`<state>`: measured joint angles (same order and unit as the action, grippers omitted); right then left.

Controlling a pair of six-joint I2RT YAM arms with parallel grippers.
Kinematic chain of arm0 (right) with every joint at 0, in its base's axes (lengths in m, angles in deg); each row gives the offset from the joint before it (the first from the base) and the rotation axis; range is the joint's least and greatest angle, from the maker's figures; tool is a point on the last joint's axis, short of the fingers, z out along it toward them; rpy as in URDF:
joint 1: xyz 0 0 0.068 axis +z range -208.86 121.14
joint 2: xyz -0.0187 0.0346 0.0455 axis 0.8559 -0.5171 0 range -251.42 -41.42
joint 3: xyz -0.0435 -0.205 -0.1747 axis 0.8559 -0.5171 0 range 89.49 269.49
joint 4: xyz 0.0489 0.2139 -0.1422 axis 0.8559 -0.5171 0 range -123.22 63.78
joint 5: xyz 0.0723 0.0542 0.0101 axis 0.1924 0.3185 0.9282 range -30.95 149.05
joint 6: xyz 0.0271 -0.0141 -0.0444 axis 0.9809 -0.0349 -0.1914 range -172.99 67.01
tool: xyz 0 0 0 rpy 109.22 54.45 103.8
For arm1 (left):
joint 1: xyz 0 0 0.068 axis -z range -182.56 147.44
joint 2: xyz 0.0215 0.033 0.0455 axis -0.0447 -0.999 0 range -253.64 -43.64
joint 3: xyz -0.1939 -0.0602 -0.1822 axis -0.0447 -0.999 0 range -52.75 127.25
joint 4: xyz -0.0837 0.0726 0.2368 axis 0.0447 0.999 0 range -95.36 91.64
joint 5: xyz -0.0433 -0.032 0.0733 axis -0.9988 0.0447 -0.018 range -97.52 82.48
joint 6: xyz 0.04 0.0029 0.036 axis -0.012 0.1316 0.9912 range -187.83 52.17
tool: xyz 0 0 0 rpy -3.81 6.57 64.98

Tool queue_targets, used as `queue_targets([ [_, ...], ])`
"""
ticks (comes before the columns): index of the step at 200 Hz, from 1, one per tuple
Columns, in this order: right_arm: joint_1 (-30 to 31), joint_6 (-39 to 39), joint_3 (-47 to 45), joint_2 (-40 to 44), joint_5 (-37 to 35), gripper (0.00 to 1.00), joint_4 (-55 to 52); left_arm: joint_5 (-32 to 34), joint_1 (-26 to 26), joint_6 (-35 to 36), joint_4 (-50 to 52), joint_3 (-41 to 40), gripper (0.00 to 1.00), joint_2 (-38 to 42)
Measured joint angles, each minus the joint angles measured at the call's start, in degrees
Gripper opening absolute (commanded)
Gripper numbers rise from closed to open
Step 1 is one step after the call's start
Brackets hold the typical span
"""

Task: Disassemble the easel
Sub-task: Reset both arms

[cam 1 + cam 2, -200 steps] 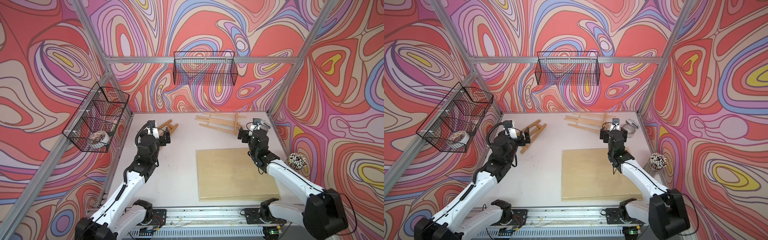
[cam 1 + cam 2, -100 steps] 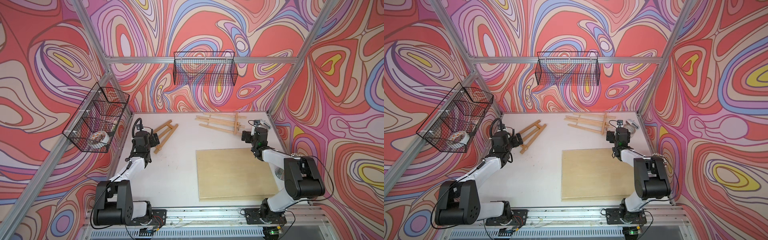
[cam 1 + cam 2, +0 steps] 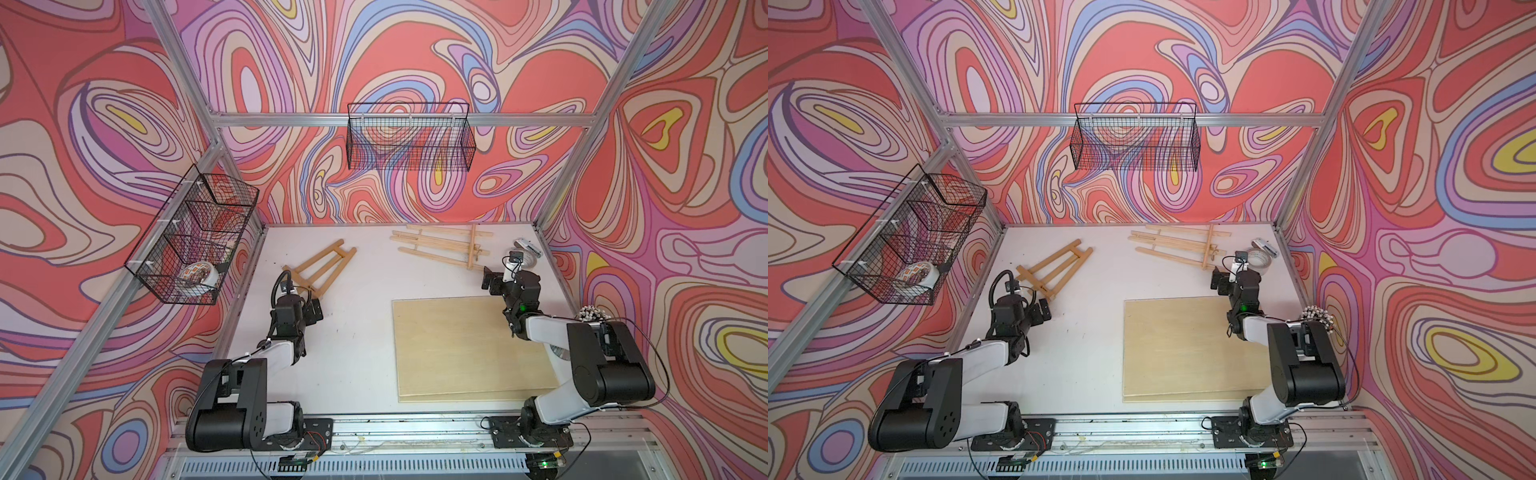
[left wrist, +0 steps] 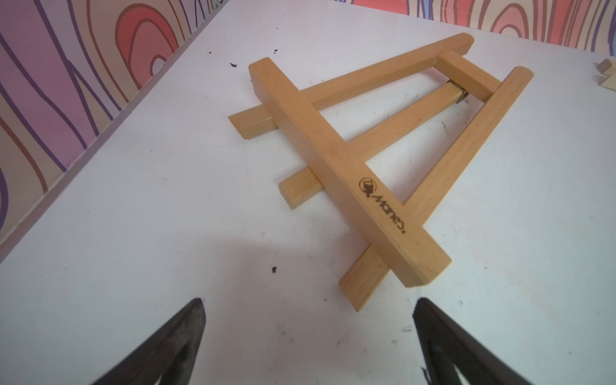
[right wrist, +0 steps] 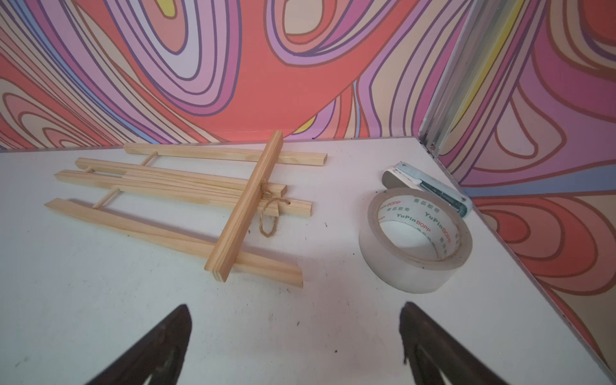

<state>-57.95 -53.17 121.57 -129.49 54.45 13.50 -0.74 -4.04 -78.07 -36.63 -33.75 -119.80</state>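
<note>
A small tan A-frame easel lies flat at the back left of the white table. A paler slatted easel, tied with twine, lies flat at the back right. My left gripper is open just short of the tan easel's feet, low over the table, holding nothing. My right gripper is open too, a little short of the pale easel's near end, with bare table between its fingers.
A plywood board lies flat at the front right. A tape roll and a stapler sit in the back right corner. Wire baskets hang on the back wall and the left wall.
Both arms have folded down and drawn back toward the front, so the grippers now sit lower and slightly farther from the easels. Both grippers stayed open; the easels have not moved.
</note>
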Motion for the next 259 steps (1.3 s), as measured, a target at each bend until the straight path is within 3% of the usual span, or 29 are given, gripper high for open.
queue_targets([
  [35, -0.74, 1.55, -3.26, 1.25, 0.28, 0.98, 2.78, -1.51, 0.31, 3.08, -8.2, -0.57, 1.0, -0.09],
  [106, -2.34, 1.73, -7.61, -7.67, 6.64, 0.98, 14.01, -7.23, 2.21, 9.03, -18.88, -0.76, 1.0, -8.72],
  [136, -2.34, 1.53, -9.22, -8.2, 7.63, 0.98, 18.91, -6.51, 2.97, 9.68, -23.34, -2.47, 1.0, -10.38],
  [170, -2.34, 1.33, -17.64, -10.45, 7.61, 0.98, 33.59, -4.7, 4.5, 10.51, -25.66, -3.41, 1.0, -10.58],
  [206, -2.34, 1.33, -19.3, -11.8, 7.58, 0.98, 38.82, -2.73, 5.2, 11.1, -26.49, -3.08, 1.0, -11.13],
  [231, -2.34, 1.33, -16.63, -11.26, 7.43, 0.98, 36.46, -1.53, 5.22, 11.1, -24.09, -0.87, 1.0, -11.67],
  [259, -2.34, 1.33, -7.41, -10.73, 7.39, 0.98, 24.7, -2.36, 3.67, 10.6, -20.96, 2.36, 1.0, -11.78],
])
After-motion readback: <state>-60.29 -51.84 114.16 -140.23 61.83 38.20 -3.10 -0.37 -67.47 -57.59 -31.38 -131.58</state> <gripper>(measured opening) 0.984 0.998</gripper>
